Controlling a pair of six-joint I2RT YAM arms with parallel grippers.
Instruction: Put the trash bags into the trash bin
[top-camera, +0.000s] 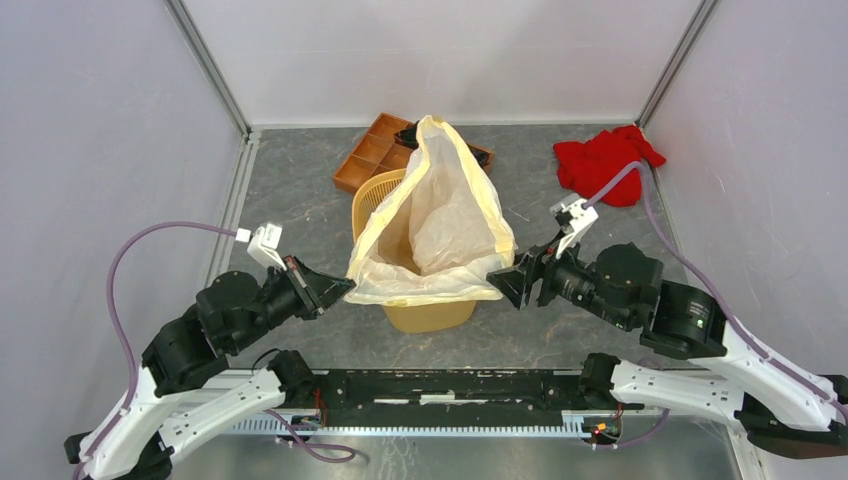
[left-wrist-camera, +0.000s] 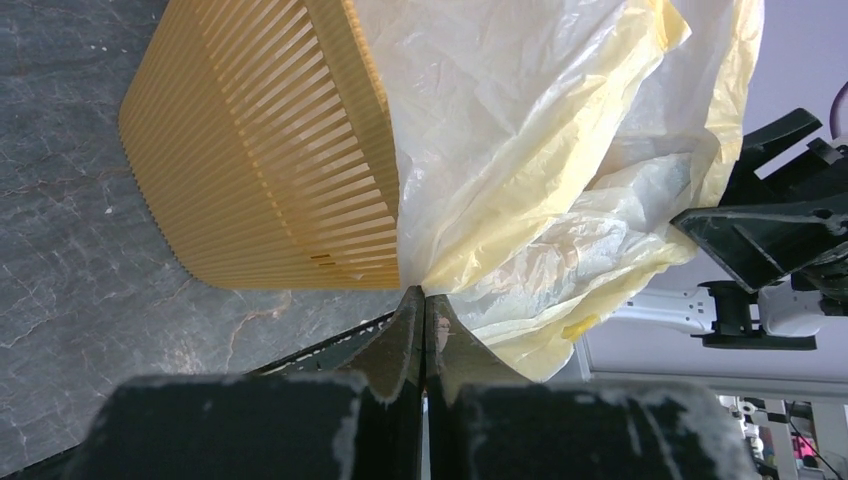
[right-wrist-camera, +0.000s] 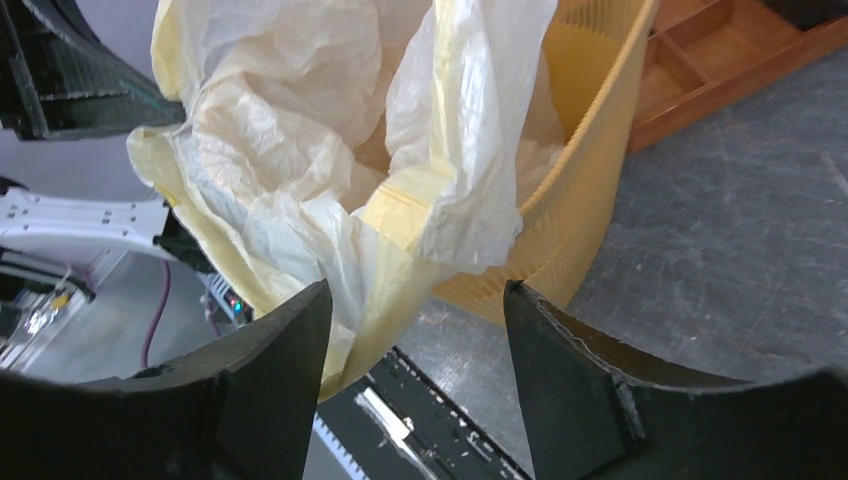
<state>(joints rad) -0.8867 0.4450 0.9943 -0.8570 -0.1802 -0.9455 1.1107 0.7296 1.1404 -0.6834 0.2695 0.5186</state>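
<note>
From above, the trash bag (top-camera: 440, 225), a thin, crinkled cream-white film with a yellower hem, sits in the trash bin (top-camera: 372, 195) at the middle of the counter (top-camera: 300, 180). Its mouth is spread wide and its far edge peaks upward. The left gripper (top-camera: 343, 289) and right gripper (top-camera: 503, 283) meet its near corners. The left wrist view shows jaws pressed together, pinching the bag's hem beside the bin's ribbed yellow wall. The right wrist view shows jaws spread, with the hem seen in the gap between them.
</note>
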